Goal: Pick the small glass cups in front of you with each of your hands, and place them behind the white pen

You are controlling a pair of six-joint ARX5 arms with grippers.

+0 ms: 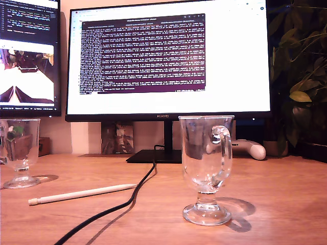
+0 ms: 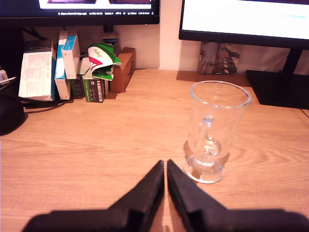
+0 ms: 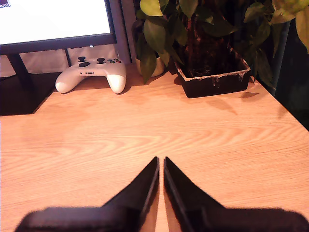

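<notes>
Two small glass cups stand upright on the wooden desk: one [image 1: 207, 163] near the front, right of centre in the exterior view, and another [image 1: 19, 150] at that view's left edge. Between them lies the white pen [image 1: 82, 194], blunt tan end toward the exterior view's left. In the first wrist view, one cup [image 2: 212, 125] stands just beyond and to one side of my first gripper [image 2: 165, 163], which is shut and empty. My second gripper [image 3: 161, 159] is shut over bare wood, with no cup in its view. Neither gripper shows in the exterior view.
A black cable [image 1: 127, 199] runs from the monitor stand [image 1: 156, 155] toward the front, crossing by the pen's end. A white game controller [image 3: 91, 72] and a potted plant [image 3: 212, 79] lie beyond my second gripper. Boxes [image 2: 63, 63] line the wall beyond my first gripper.
</notes>
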